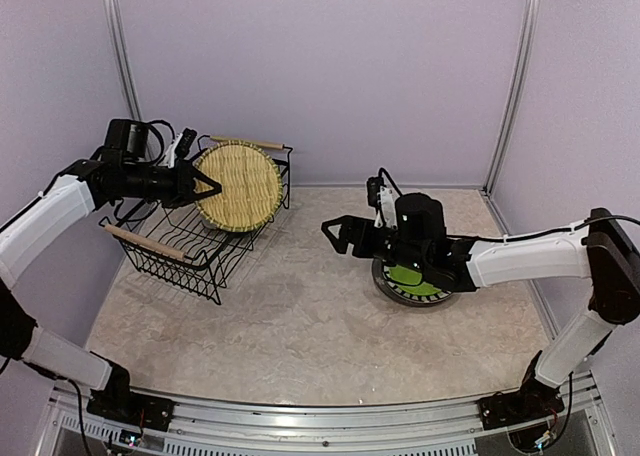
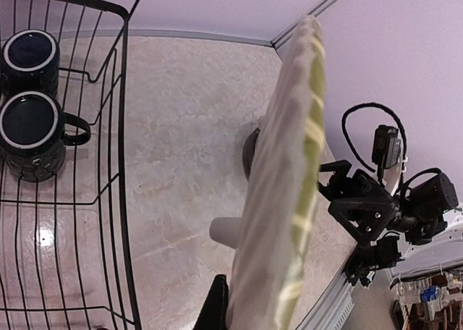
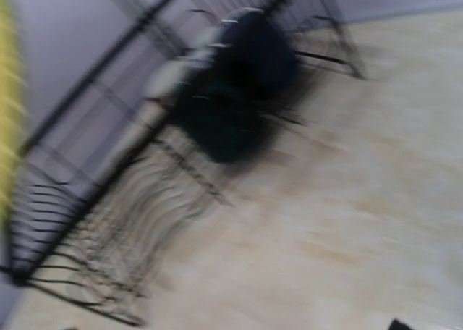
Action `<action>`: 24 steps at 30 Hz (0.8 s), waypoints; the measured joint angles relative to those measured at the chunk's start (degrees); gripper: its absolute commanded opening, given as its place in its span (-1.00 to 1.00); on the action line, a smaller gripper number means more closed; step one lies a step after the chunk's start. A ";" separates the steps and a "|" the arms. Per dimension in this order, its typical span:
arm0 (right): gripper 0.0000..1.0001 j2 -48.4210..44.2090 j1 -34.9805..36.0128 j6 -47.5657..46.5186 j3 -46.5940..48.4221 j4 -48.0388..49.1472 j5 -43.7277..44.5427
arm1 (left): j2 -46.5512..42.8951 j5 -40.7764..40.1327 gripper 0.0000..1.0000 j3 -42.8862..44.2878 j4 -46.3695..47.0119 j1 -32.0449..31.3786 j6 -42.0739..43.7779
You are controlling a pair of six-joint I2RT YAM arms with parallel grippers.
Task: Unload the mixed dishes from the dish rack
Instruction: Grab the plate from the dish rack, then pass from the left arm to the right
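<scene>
My left gripper (image 1: pixel 207 184) is shut on the rim of the woven yellow straw plate (image 1: pixel 238 186) and holds it on edge above the right end of the dish rack (image 1: pixel 175 251). In the left wrist view the plate (image 2: pixel 286 200) is edge-on, with one black finger (image 2: pixel 215 305) against it. A dark blue mug (image 2: pixel 29 55) and a dark green mug (image 2: pixel 30 133) stand in the rack (image 2: pixel 123 163). My right gripper (image 1: pixel 338 234) is open and empty over the table's middle. Its arm hangs over a plate stack with the green plate (image 1: pixel 410 278) on top. The right wrist view is blurred and shows the rack (image 3: pixel 108 221) and mugs (image 3: pixel 239 84).
A pale cylinder (image 2: pixel 226 231) shows in the left wrist view, partly hidden behind the held plate. The rack's wooden handles (image 1: pixel 145 241) run along its near and far ends. Purple walls close in the back and sides. The marbled tabletop (image 1: pixel 300 326) lies between rack and plates.
</scene>
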 measured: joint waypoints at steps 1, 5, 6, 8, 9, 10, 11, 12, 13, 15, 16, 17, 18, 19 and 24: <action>0.87 0.02 0.00 0.42 -0.02 1.27 -1.29 | 0.52 0.15 -1.00 0.17 -0.50 -0.94 0.50; 0.95 0.72 0.00 2.25 -0.02 8.68 -7.69 | 1.68 0.44 -1.00 1.05 -3.30 -5.68 2.69; 0.96 1.07 0.00 2.69 -0.13 10.47 -8.87 | 1.77 0.33 -1.00 1.18 -3.67 -6.88 3.34; 0.96 1.68 0.00 3.50 -0.61 13.42 -10.75 | 1.77 -0.15 -1.00 1.27 -4.35 -8.81 4.24; 0.94 1.95 0.00 3.87 -1.01 14.53 -11.54 | 1.88 -0.59 -1.00 1.46 -4.94 -9.79 4.70; 0.85 2.10 0.00 4.13 -1.33 15.19 -12.09 | 2.14 -0.94 -1.00 1.84 -5.60 -10.64 5.05; 0.73 2.36 0.00 4.50 -1.64 15.91 -12.66 | 2.58 -1.05 -1.00 2.27 -5.99 -11.43 5.42; 0.64 2.67 0.00 4.74 -1.79 16.41 -13.05 | 3.06 -1.09 -1.00 2.75 -6.40 -12.02 5.75; 0.54 2.93 0.00 4.98 -1.95 16.79 -13.38 | 3.67 -1.11 -1.00 3.13 -6.60 -12.68 6.12; 0.30 3.39 -0.26 5.66 -2.49 17.90 -13.94 | 4.63 -1.36 -1.00 3.41 -6.88 -13.68 6.60; 0.21 3.54 -0.33 6.01 -2.93 18.67 -14.23 | 5.03 -1.53 -1.00 3.41 -7.17 -14.05 6.80; 0.15 3.69 -0.39 6.49 -3.39 19.34 -14.49 | 5.33 -1.60 -1.00 3.41 -7.56 -14.34 6.97; 0.09 3.85 -0.52 6.78 -3.78 19.96 -14.88 | 5.53 -1.55 -1.00 3.41 -7.82 -14.51 7.04; 0.05 4.09 -0.70 7.45 -4.22 20.76 -15.28 | 5.68 -1.46 -1.00 3.41 -8.02 -14.60 7.08; -0.06 5.55 -1.49 9.42 -5.27 23.85 -17.07 | 6.34 -0.59 -1.00 3.61 -8.44 -15.23 7.15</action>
